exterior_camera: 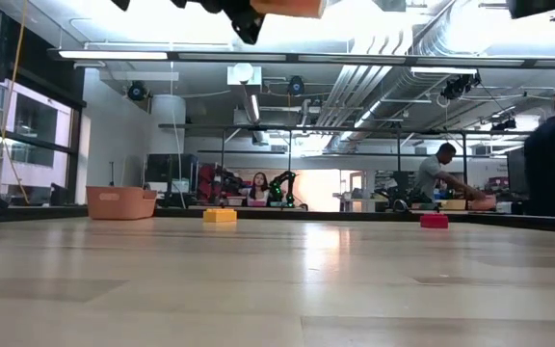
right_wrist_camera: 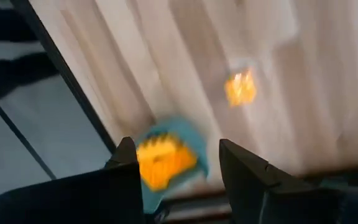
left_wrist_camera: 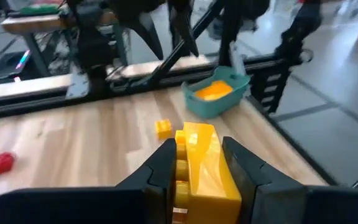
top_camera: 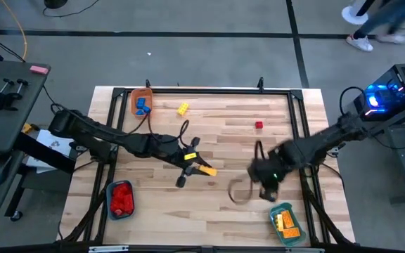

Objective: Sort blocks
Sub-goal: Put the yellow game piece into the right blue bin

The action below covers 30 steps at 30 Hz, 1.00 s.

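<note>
My left gripper (top_camera: pixel 193 168) is over the middle of the table, shut on a yellow block (left_wrist_camera: pixel 201 174), which also shows at the top of the low view (exterior_camera: pixel 287 7). My right gripper (right_wrist_camera: pixel 179 168) is open above the table's right near part, over a teal tray (right_wrist_camera: pixel 166 158) of yellow blocks, and holds nothing. A loose yellow block (top_camera: pixel 183 108) and a red block (top_camera: pixel 259 125) lie flat on the far part of the table. Another yellow block (left_wrist_camera: pixel 163 128) lies on the table beyond the held one. My left gripper pinches the yellow block by its two long sides (left_wrist_camera: pixel 185 163) between the two fingers (left_wrist_camera: pixel 241 168). The fingers lie along the block, and a plain end (left_wrist_camera: pixel 196 132) sticks out past the fingertips. The block is lifted well clear of the table.
An orange tray (top_camera: pixel 141 103) with blue blocks stands at the far left. A tray (top_camera: pixel 121 199) with red blocks is at the near left, and the teal tray (top_camera: pixel 287 221) with yellow blocks at the near right. Black frame rails edge the table. People show in the room beyond.
</note>
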Available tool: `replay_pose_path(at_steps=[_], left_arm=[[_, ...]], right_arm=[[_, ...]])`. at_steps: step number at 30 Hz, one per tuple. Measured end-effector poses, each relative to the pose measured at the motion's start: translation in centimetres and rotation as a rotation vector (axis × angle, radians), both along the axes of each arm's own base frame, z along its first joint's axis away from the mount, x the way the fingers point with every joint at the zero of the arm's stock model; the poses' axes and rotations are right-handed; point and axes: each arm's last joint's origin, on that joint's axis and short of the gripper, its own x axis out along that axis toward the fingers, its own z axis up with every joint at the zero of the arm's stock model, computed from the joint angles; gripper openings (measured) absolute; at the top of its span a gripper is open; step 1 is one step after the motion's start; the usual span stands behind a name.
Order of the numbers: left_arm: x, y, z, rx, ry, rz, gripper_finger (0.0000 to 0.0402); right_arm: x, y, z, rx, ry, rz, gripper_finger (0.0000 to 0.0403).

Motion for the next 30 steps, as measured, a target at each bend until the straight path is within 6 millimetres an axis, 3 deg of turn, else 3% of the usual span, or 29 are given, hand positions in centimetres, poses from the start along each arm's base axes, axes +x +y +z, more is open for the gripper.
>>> replay_pose_path(at_steps=[5,10,12,14,30], left_arm=[[0.6,-0.5,-0.4,-0.049,-0.023,-0.044,0.0073],[0.7,-0.3,0.1,-0.042,-0.074,-0.045,0.0073],[0.7,-0.3,0.1,-0.042,-0.078,-0.045,0.0073],[0.7,-0.3,0.1,-0.043,-0.081,-0.045,0.0073],[0.6,-0.3,0.1,-0.088,-0.047,-0.035,0.0073]], right_arm=[[-3.5,4.7,-2.9,0.007,0.185,-0.058,0.0098],[-7.2,7.4,-7.2,0.012,0.425,-0.128,0.0034],[-8.3,7.6,-8.5,-0.007,0.496,-0.133,0.0009],[-9.0,7.7,-9.5,-0.001,0.538,-0.115,0.001],[-10.4,7.5,-15.1,0.136,0.557,-0.002,0.0]])
